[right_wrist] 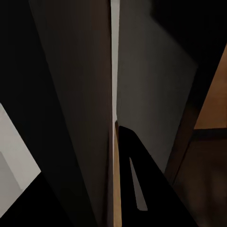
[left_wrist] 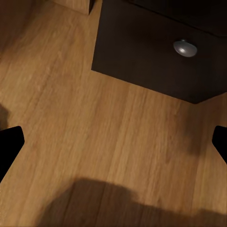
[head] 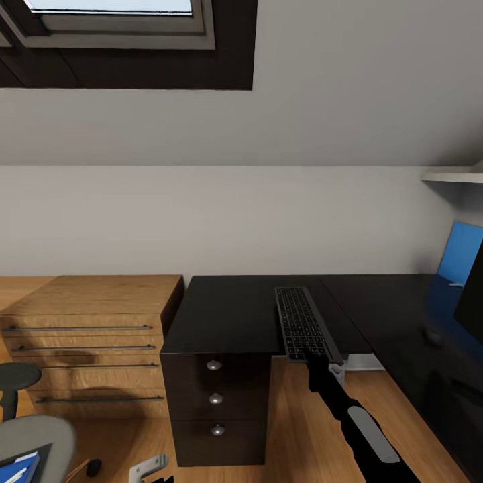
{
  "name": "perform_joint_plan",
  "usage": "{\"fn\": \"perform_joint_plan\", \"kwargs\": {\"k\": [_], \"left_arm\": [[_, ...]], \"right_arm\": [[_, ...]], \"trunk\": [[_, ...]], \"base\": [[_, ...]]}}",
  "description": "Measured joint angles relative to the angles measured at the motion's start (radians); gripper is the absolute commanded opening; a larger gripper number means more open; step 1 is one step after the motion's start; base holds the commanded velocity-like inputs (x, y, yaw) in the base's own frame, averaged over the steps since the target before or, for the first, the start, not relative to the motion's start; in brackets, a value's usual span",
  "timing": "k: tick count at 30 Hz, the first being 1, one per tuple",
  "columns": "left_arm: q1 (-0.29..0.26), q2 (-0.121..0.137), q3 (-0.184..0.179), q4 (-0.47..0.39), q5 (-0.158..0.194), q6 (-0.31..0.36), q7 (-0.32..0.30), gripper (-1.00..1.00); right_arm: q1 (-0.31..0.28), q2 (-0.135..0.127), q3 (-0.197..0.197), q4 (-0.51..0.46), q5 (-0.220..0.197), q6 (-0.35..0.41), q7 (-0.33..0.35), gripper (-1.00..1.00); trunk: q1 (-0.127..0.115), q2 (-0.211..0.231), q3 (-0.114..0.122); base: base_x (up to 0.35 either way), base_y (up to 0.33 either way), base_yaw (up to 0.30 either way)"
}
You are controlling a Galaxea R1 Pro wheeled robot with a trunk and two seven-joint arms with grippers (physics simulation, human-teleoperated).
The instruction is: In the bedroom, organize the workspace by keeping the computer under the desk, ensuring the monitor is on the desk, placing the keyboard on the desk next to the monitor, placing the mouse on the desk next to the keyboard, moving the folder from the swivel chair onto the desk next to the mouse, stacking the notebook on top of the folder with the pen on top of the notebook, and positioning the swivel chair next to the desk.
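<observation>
1. The keyboard (head: 303,325) lies on the desk (head: 235,315), its near end overhanging the front edge and pinched by the right pincer (head: 315,359).
2. The folder (head: 20,466) sits on the swivel chair (head: 33,436), not yet moved.
3. The right arm reaches forward; the left pincer (left_wrist: 113,142) hangs wide over the floor (left_wrist: 71,94).

On the desk (head: 241,315) lies 1 keyboard (head: 303,323); its dark unit has 3 drawers with 3 round silver knobs (head: 214,365); left of the desk stands 1 light-wood cabinet (head: 87,335) with 4 long bar handles (head: 80,328); above it, 1 skylight (head: 114,20); at the desk's right end, 1 monitor (head: 471,295); near the unit's foot, 1 swivel chair (head: 33,436).
</observation>
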Motion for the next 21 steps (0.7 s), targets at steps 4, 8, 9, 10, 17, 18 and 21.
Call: {"fn": "perform_joint_plan", "kwargs": {"k": [4, 8, 9, 10, 17, 18, 21], "left_arm": [[0.0, -0.001, -0.001, 0.0, 0.0, 0.0, 0.0, 1.0], [0.0, -0.002, -0.002, 0.0, 0.0, 0.0, 0.0, 1.0], [0.0, -0.002, -0.002, 0.0, 0.0, 0.0, 0.0, 1.0], [0.0, -0.002, -0.002, 0.0, 0.0, 0.0, 0.0, 1.0], [0.0, 0.0, -0.001, 0.0, 0.0, 0.0, -0.005, 1.0], [0.0, 0.0, -0.001, 0.0, 0.0, 0.0, -0.005, 1.0], [0.0, 0.0, -0.001, 0.0, 0.0, -0.001, -0.006, 1.0]], "right_arm": [[0.0, 0.0, 0.0, 0.0, 0.001, 0.0, 0.0, -1.0], [0.0, 0.0, 0.0, 0.0, 0.001, 0.0, 0.0, -1.0], [0.0, 0.001, 0.0, 0.0, 0.001, 0.0, 0.0, -1.0], [0.0, 0.0, 0.0, 0.0, 0.001, 0.0, 0.0, -1.0], [0.0, 0.0, 0.0, 0.0, 0.0, 0.0, 0.0, -1.0], [0.0, 0.0, 0.0, 0.0, 0.0, 0.0, 0.0, -1.0], [0.0, 0.0, 0.001, 0.001, 0.0, 0.001, -0.002, -1.0]], "trunk": [[0.011, -0.021, -0.009], [0.027, -0.049, -0.022], [0.031, -0.056, -0.025], [0.034, -0.063, -0.028], [0.035, -0.063, -0.028], [0.035, -0.063, -0.028], [0.035, -0.063, -0.028]], "base": [[0.001, 0.0, 0.0], [0.0, 0.0, 0.0], [0.0, 0.0, 0.0], [0.0, 0.0, 0.0], [0.0, 0.0, 0.0], [0.0, 0.0, 0.0], [0.0, 0.0, 0.0]]}}
